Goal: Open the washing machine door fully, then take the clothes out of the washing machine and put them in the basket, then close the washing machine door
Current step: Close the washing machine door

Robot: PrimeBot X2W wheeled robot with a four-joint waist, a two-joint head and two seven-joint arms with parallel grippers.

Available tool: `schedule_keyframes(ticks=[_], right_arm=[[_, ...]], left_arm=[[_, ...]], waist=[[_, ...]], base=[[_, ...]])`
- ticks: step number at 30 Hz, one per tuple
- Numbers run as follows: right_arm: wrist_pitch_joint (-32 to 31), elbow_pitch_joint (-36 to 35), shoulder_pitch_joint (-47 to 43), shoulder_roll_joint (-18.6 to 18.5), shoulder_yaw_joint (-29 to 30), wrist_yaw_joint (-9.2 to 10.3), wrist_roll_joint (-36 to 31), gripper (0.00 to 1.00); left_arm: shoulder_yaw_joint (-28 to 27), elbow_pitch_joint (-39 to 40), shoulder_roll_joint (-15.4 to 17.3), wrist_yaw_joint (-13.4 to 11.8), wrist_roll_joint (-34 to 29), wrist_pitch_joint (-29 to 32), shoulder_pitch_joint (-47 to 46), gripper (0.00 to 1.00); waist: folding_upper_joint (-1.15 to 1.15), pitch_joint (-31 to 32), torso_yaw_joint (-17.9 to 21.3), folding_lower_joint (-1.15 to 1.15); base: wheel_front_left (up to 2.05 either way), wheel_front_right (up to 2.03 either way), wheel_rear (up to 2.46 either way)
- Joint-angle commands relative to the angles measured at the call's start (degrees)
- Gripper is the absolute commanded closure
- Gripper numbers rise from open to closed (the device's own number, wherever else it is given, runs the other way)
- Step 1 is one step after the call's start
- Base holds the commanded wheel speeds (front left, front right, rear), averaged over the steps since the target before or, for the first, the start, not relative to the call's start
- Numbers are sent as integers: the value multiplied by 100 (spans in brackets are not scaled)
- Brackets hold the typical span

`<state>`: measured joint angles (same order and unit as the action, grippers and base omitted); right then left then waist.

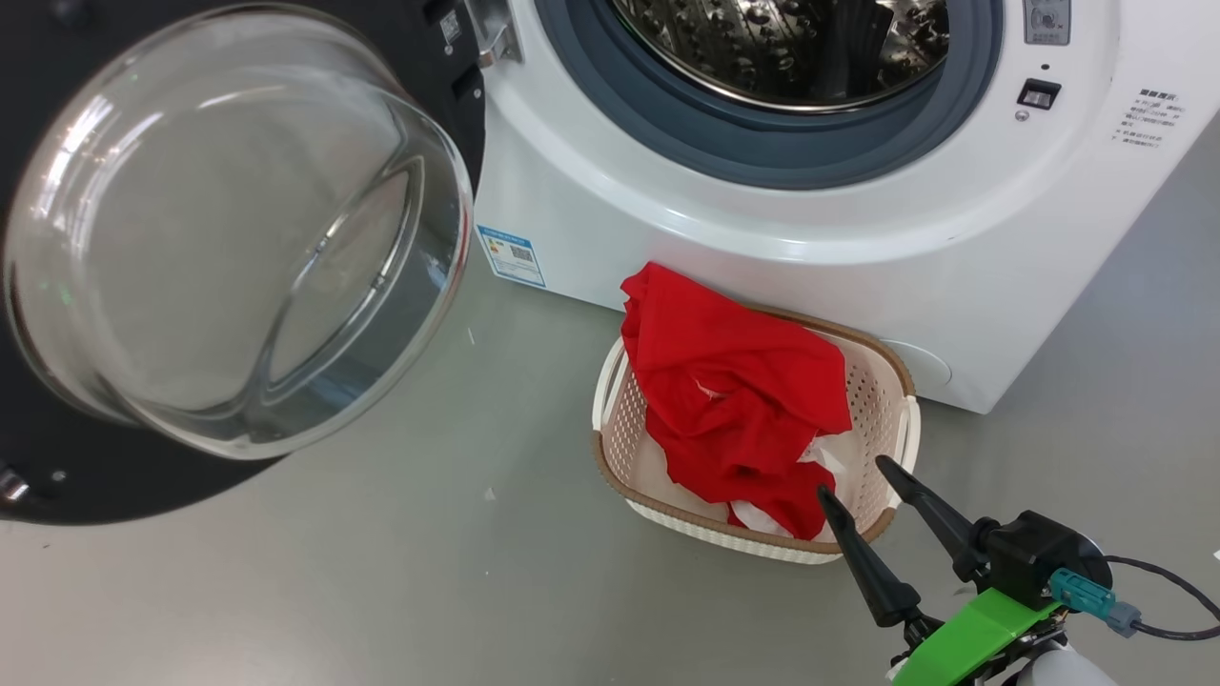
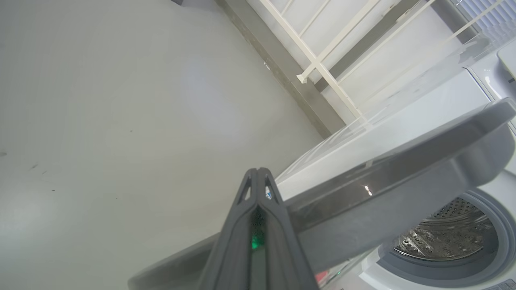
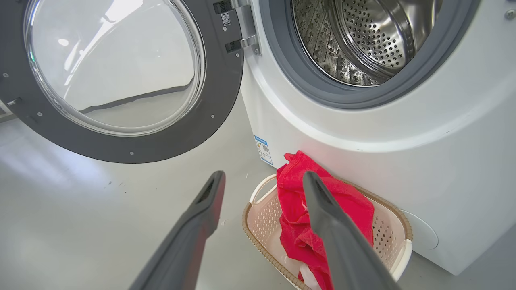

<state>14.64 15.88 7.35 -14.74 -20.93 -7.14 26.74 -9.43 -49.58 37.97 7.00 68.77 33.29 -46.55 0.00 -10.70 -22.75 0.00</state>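
red clothes [image 1: 734, 400] are lying in the basket [image 1: 882, 400], lower middle. the right fingers [image 1: 863, 557] are standing wide. the left fingers [image 2: 238, 243] are pressing tight together.

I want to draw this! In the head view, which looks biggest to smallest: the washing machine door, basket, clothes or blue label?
1. washing machine door (nearest the camera, which helps).
2. basket and clothes: about alike, not ranked.
3. blue label.
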Motion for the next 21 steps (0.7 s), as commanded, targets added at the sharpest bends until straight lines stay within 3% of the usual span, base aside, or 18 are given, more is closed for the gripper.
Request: schedule_keyframes(ticks=[1, 9, 21], right_arm=[[36, -136, 57, -8, -61, -35, 13, 0], [36, -119, -1, 67, -7, -35, 2, 0], [36, -117, -145, 189, 58, -35, 21, 0]], left_arm=[[55, 306, 126, 48, 116, 242, 79, 100], [308, 1052, 184, 48, 609, 943, 454, 100], [560, 2352, 454, 48, 1296, 1516, 1047, 100]], waist=[[0, 29, -15, 0], [0, 158, -60, 0], [0, 461, 28, 0]], base=[[0, 0, 0], [0, 0, 0], [0, 0, 0]])
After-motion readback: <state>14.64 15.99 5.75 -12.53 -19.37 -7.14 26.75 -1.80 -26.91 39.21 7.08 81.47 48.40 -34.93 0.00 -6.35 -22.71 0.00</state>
